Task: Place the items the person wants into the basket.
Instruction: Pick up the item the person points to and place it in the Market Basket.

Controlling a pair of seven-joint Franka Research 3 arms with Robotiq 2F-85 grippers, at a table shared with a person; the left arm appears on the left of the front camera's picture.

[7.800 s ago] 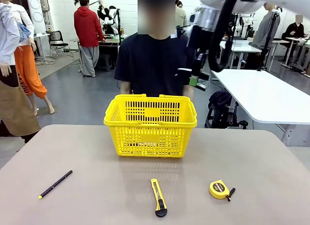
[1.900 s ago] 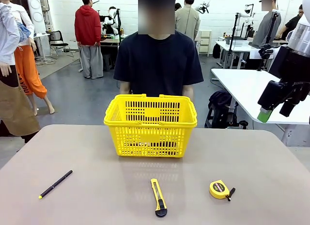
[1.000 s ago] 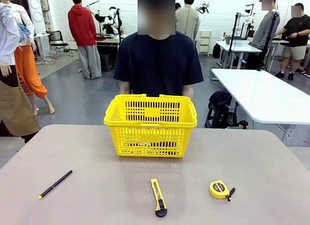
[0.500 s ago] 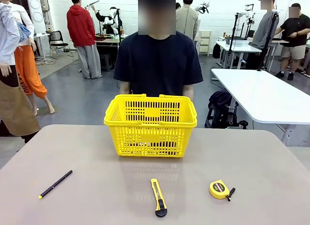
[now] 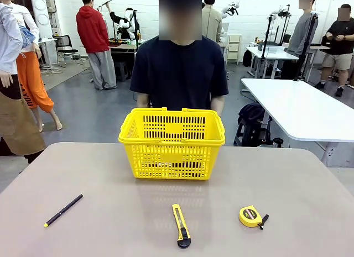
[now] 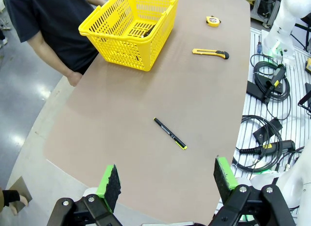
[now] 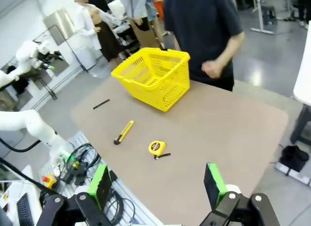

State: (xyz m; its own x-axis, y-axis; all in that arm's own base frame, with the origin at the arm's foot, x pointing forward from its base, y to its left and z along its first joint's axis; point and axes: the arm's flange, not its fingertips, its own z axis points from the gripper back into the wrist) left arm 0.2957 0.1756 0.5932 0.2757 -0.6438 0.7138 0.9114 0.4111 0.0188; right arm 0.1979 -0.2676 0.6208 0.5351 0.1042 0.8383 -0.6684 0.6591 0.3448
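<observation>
Front view: basket [image 5: 171, 157] far centre | tape measure [image 5: 251, 216] near right | left gripper [image 6: 166, 180] spread, empty | right gripper [image 7: 157, 182] spread, empty

Tan table [image 5: 110, 174] before me carries four things. Yellow basket [image 5: 172, 143] stands upright at the far middle. Nearer my side, in a rough row: thin black pen [image 5: 63, 210] with yellow tip on my left, utility knife [image 5: 180, 226] at centre, round yellow tape measure [image 5: 250, 216] on my right. All lie flat, well apart.
</observation>
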